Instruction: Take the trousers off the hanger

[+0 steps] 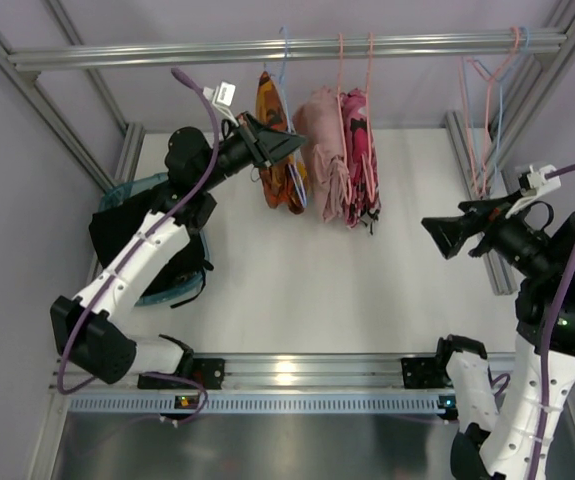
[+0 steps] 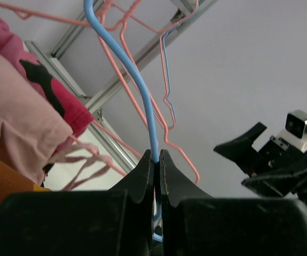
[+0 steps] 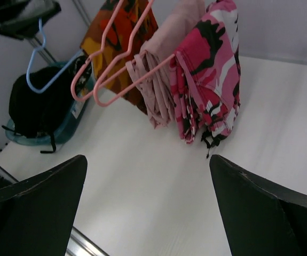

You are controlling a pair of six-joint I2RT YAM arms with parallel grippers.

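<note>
The orange pair (image 1: 270,150) hangs at about 11 o'clock on the far side of the table (image 1: 297,290). It appears draped over a blue hanger (image 2: 152,136) whose hook goes up to the rail (image 1: 167,53). The pink pair (image 1: 322,150) hangs just beside it toward 12 o'clock, and a pink camouflage pair (image 1: 364,165) touches its other side. All three are packed close, which is likely why the left gripper (image 1: 297,148) takes the wire and not the cloth. Its jaws are pressed together on the blue hanger just beside the orange pair, and the wrist view shows no gap beyond the wire itself. Held so, the hanger is being lifted off the rail with the orange pair still on it. The right gripper (image 1: 435,238) hovers at 3 o'clock, well apart from the clothes. Its jaws are spread wide with nothing in them, and it points toward the hanging row. I judge it is placed to come in and draw the orange pair off. Neither pair is off its hanger yet. A basket (image 1: 132,188) at 9 o'clock, with a dark garment (image 1: 132,235) in it, looks like the place meant for them. Empty hangers (image 1: 482,120) hang at 2 o'clock.
</note>
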